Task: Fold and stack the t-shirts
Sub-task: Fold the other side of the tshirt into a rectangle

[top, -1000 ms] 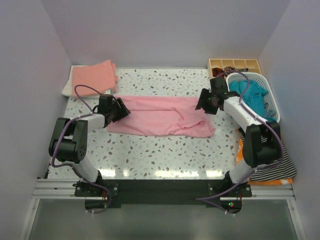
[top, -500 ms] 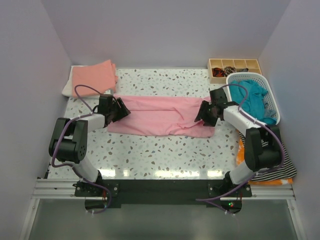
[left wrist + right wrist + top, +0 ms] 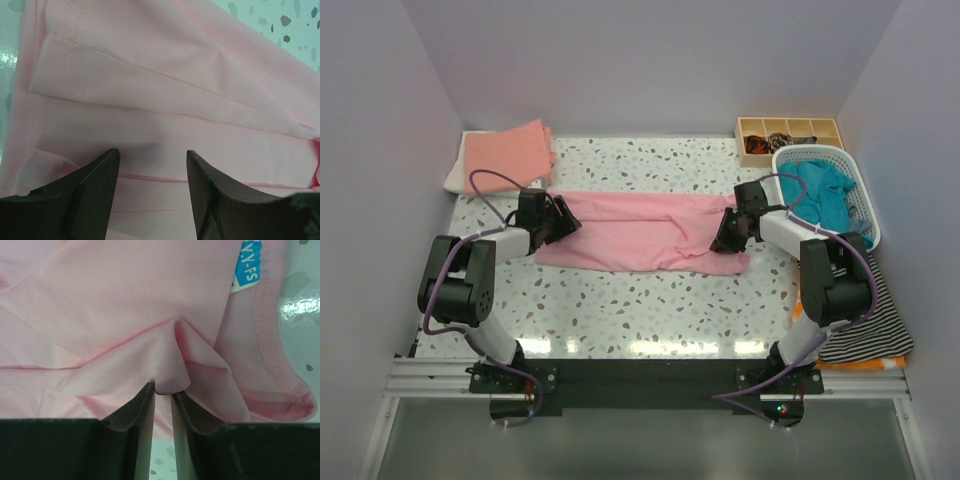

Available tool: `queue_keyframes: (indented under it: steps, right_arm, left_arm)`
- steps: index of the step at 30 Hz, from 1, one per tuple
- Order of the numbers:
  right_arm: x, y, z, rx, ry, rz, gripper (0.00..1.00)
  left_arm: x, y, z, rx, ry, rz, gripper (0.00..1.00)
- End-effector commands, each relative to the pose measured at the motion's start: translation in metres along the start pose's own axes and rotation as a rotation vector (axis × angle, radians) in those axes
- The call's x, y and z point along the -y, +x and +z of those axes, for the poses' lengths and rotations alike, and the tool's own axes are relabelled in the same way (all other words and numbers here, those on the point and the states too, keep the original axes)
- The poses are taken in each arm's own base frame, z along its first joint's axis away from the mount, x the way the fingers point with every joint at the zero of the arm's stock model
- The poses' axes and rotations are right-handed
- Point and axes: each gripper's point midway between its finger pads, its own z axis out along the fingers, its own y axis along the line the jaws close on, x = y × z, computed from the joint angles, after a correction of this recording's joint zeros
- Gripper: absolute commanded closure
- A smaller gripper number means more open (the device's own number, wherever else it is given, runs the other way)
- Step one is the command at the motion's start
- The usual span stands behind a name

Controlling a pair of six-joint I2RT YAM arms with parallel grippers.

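The light pink t-shirt lies spread in a long band across the middle of the table. My left gripper rests at its left end. In the left wrist view this gripper is open, and its fingers straddle flat folded pink fabric. My right gripper is at the shirt's right end. In the right wrist view it is shut on a pinched-up fold of pink cloth, near the blue neck label. A folded salmon-orange shirt lies on a white one at the back left. A teal shirt is in the basket.
A white laundry basket stands at the right edge. A wooden compartment box is behind it. A striped cloth over something orange lies at the near right. The walls close in on the left, back and right.
My right gripper has moved toward the near side and down onto the pink shirt's right end and closed on a fold. The left arm has not moved.
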Motion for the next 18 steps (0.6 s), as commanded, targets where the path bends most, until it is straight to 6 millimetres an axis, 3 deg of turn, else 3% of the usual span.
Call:
queue_keyframes:
  steps: [1,5,10,18]
  right_arm:
    - [-0.016,-0.016,-0.004,0.046,-0.056,-0.012,0.83]
    - [-0.018,-0.026,-0.012,0.072,-0.042,-0.029,0.94]
    - [-0.024,-0.042,-0.015,0.103,-0.033,-0.035,0.99]
    - [-0.036,-0.069,-0.001,0.115,-0.015,-0.04,0.96]
  left_arm:
    - [0.005,-0.008,0.002,0.012,0.008,0.029,0.39]
    - [0.005,-0.007,0.003,0.006,0.006,0.028,0.39]
    - [0.004,-0.005,0.006,-0.006,0.008,0.027,0.39]
    - [0.003,-0.003,0.007,-0.012,0.006,0.031,0.39]
